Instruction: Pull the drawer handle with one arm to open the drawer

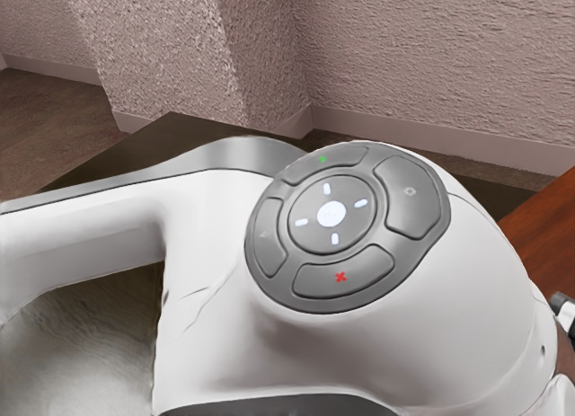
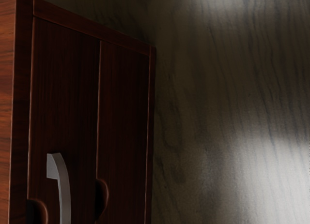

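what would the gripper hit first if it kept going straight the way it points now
Judging by the wrist view, probably the edge of the wooden cabinet or the grey veined surface beside it; depth is unclear. The pale handle lies off that line.

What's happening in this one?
A white robot arm, its grey button pad close to the exterior camera, is working toward a dark wooden cabinet standing on a grey streaked surface. The wrist view faces the cabinet, where a pale curved handle sits on one drawer front. Nothing touches the handle, and that front looks flush with the frame, so the pull seems not yet begun.
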### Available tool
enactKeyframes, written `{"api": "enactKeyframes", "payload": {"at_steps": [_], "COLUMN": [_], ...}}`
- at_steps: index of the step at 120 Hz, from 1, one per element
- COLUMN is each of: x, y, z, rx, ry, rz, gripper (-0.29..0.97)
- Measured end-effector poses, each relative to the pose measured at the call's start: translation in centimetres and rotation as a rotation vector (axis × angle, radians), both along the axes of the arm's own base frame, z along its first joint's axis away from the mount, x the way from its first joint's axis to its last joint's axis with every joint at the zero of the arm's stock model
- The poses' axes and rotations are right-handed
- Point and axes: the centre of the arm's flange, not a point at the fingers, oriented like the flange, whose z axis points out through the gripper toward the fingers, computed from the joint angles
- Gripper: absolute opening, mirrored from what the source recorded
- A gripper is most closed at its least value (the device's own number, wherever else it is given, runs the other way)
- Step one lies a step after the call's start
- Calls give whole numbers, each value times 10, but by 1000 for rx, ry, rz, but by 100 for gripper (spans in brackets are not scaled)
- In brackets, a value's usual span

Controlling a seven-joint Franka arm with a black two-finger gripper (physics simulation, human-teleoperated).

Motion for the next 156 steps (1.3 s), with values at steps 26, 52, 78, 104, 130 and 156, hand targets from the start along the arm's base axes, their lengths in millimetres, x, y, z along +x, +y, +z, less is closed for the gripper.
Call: {"api": "enactKeyframes", "payload": {"at_steps": [26,52,78,104,130,156], "x": [11,12,26,43,40,51], "y": [-13,-27,-34,-21,-25,-23], "z": [-7,-13,-14,-19,-30,-39], "rx": [3,-8,-18,9,32,42], "ry": [8,12,6,-9,-5,2], "rz": [-19,-46,-53,-28,-44,-38], "gripper": [68,68,68,68,68,68]}}
